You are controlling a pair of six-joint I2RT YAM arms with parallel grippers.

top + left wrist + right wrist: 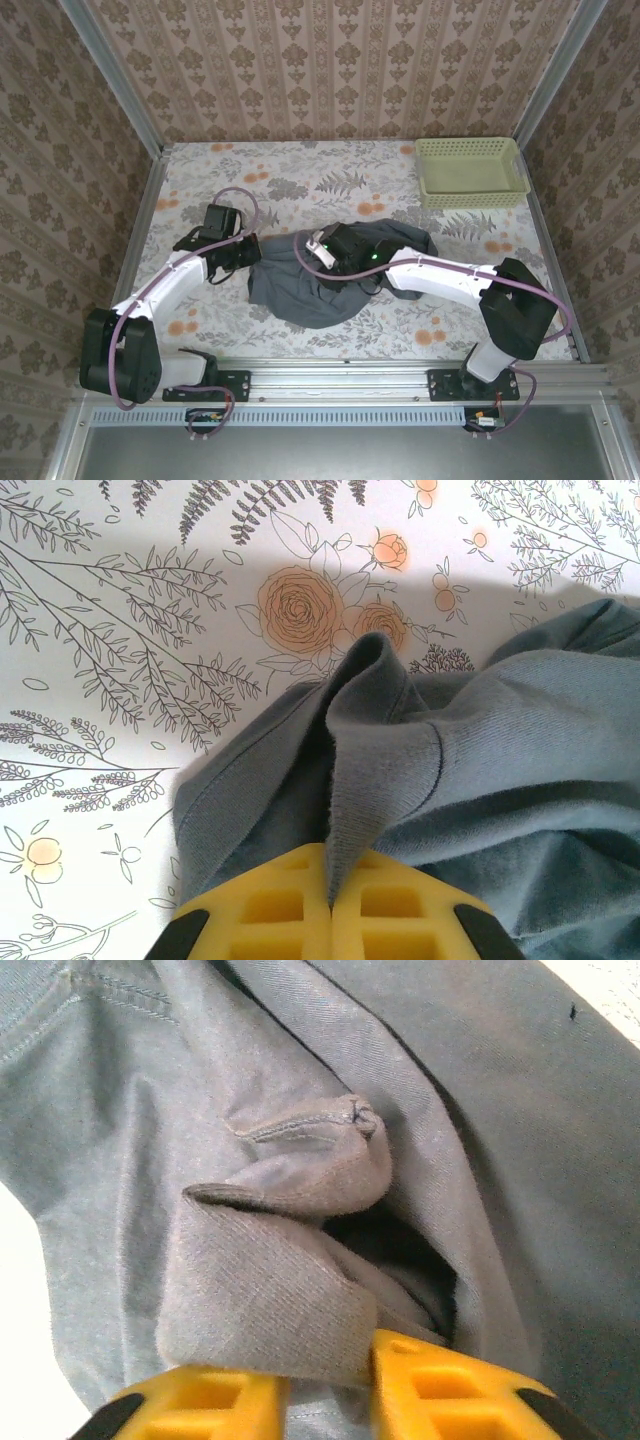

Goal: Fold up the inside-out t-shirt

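basket (472, 197): pale green, perforated, at far right corner | tablecloth (300, 175): white, orange-and-grey floral print | walls (330, 70): brown patterned wallpaper

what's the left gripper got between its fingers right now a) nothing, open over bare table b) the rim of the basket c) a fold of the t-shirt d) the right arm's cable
c: in the left wrist view the left gripper is shut, with a raised ridge of the inside-out t-shirt pinched between its yellow fingers; the basket sits apart at the table's far right.
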